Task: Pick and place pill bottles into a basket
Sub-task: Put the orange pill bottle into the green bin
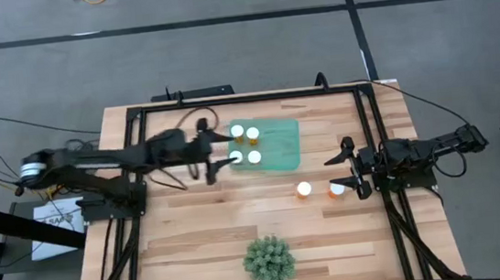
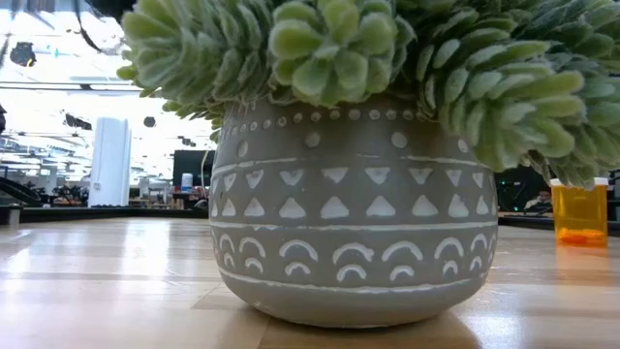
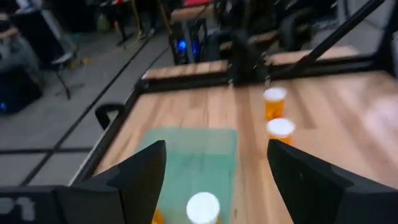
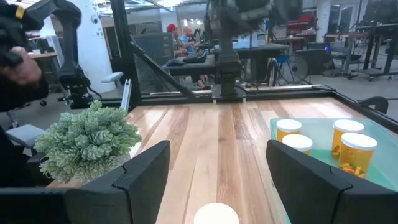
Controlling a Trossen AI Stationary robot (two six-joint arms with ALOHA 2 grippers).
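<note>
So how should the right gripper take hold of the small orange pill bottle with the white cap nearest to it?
Probably from straight above: the orange pill bottle stands upright, so the open right gripper could close across its round white cap or the body just below.

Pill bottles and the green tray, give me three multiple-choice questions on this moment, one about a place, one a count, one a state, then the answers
1. Where is the potted plant?
A. inside the tray
B. on the table's near edge, apart from the tray
C. under the right arm

2. How many pill bottles stand in the green tray?
A. two
B. four
C. six

3. How is the left end effector?
A. open and empty at the tray's left edge
B. shut on a bottle
C. parked off the table

Answers: B, the high view shows the plant alone by the table's edge. B, four white caps sit in the tray, while two more bottles stand on the wood near the right end effector. A, the left wrist view shows its fingers spread with nothing between them.
</note>
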